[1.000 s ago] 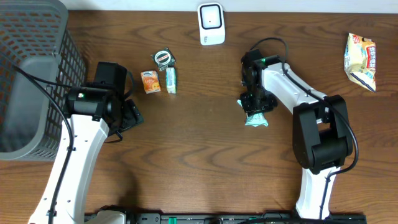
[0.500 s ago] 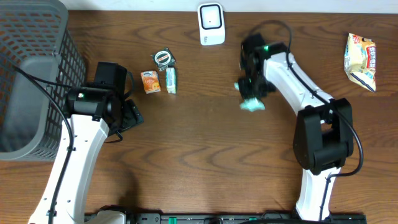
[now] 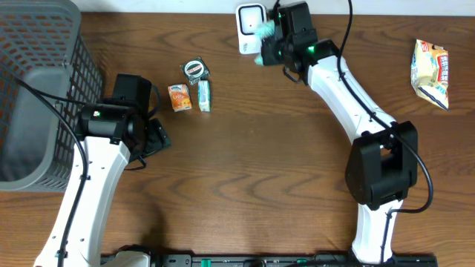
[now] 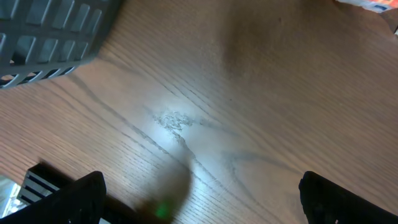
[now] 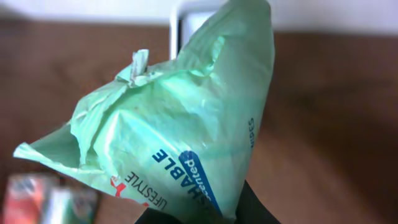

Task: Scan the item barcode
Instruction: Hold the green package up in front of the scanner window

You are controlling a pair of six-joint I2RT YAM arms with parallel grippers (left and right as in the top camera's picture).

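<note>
Your right pincer point(image 3: 269, 44) is clenched on the green packet point(image 5: 180, 130), and you are holding that packet up off the surface point(image 3: 252, 163), right in front of the white scanner point(image 3: 251, 22) at the far edge. In the right wrist view the crumpled packet fills most of the frame, with blue lettering and a blue label running up its lower half. The scanner's pale body shows just behind its upper edge. From overhead the packet is blurred and overlaps the scanner's right side, so you cannot tell whether the two touch, nor which face of the packet is turned to the scanner window.

Your left pincer point(image 4: 199, 186) is released, with its jaws spread wide. In the left wrist view its two dark fingers point(image 4: 68, 199) sit in the lower corners, with only wood grain showing between them. It hangs well above the surface near the corner of the grey basket point(image 3: 37, 89), which stands at your left.

Between the two arms, an orange packet point(image 3: 179, 97) and a small green and white box point(image 3: 204, 95) lie side by side on the surface. A round tin point(image 3: 195, 68) lies just beyond them. A yellow snack bag point(image 3: 430, 70) lies at the far right, well apart from everything else
</note>
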